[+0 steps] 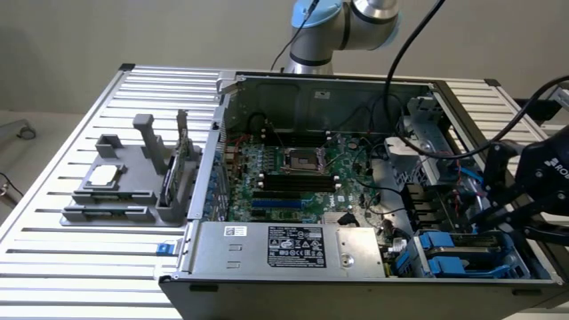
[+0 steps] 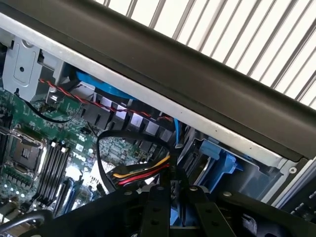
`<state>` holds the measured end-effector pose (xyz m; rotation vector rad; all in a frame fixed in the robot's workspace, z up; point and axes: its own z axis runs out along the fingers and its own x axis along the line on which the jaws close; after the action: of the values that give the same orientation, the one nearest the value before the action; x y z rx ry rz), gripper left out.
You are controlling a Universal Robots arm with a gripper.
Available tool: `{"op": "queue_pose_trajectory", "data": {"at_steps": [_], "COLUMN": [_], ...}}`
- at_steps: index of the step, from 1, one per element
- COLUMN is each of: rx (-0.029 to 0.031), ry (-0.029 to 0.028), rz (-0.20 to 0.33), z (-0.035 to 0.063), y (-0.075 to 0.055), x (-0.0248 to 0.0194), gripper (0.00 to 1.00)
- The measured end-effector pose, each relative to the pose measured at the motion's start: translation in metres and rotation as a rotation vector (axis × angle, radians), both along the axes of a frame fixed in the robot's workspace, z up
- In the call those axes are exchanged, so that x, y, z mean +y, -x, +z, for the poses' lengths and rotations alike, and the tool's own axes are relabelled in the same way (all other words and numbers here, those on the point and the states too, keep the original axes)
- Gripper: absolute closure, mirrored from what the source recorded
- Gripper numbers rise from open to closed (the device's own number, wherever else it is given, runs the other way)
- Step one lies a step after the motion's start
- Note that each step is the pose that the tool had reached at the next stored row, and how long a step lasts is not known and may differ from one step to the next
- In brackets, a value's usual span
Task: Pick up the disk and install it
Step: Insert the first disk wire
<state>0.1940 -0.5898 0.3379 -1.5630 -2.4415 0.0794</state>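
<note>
1. Hanging over the near corner of the open computer case (image 1: 311, 93), on the exterior view's right: the black gripper (image 1: 502, 220), with white letters "ROB" legible on its body and the rest of the word cut off at the frame edge.
2. Drawn narrow, with the black fingers (image 2: 158, 212) nearly shut and no disk to be seen between them in the wrist view.
3. Held at the drive bay (image 1: 516, 257) in that corner, just beside the blue carriers (image 1: 440, 250) seated there. Cannot tell whether the gripper touches the bay.
4. Lying along the near wall of the case: a grey power-supply box (image 1: 356, 257) bearing a white label (image 1: 296, 245) with black print too small to read. Beside it, a smaller white sticker (image 1: 234, 231) with a blue mark, also unreadable.
5. Filling the case floor: a green motherboard (image 1: 266, 200) with a silver processor socket (image 1: 300, 160) and black memory slots. Small white print on the board in the wrist view, not legible.
6. Running near the fingers: a red, yellow and black cable bundle (image 2: 140, 174).
7. Standing on the slatted table (image 1: 53, 267) at the exterior view's left, well apart from the gripper: a grey holder (image 1: 124, 200) with a small square silver chip (image 1: 102, 175) on it.
</note>
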Motion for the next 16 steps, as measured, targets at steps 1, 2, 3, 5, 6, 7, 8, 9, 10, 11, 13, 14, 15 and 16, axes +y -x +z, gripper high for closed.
{"op": "queue_pose_trajectory", "data": {"at_steps": [1, 2, 3, 5, 6, 7, 8, 9, 10, 11, 13, 14, 15, 16], "rx": [0.0041, 0.0081, 0.0112, 0.0133, 0.0134, 0.0135, 0.0137, 0.0137, 0.0137, 0.0138, 0.0135, 0.0132, 0.0127, 0.0118], "ry": [0.0001, 0.0001, -0.0001, -0.0001, -0.0002, -0.0003, -0.0003, -0.0003, -0.0001, 0.0006, 0.0051, 0.0096, 0.0162, 0.0252], "rz": [-0.01, -0.02, -0.031, -0.058, -0.073, -0.087, -0.101, -0.114, -0.128, -0.14, -0.16, -0.17, -0.178, -0.185], "z": [0.0, 0.0, 0.0, 0.0, 0.0, 0.0, 0.0001, 0.0, 0.0, 0.0, -0.0001, 0.0, 0.0, 0.0], "y": [0.0, 0.0, 0.0, 0.0, -0.0001, -0.0001, 0.0, 0.0, 0.0, 0.0, 0.0, 0.0, 0.0, 0.0], "x": [0.0, 0.0, 0.0, 0.0, 0.0, 0.0, 0.0, 0.0, 0.0, 0.0001, 0.0001, 0.0, 0.0, 0.0], "gripper": [0.83, 0.83, 0.83, 0.83, 0.83, 0.83, 0.83, 0.83, 0.83, 0.83, 0.83, 0.83, 0.83, 0.83]}}
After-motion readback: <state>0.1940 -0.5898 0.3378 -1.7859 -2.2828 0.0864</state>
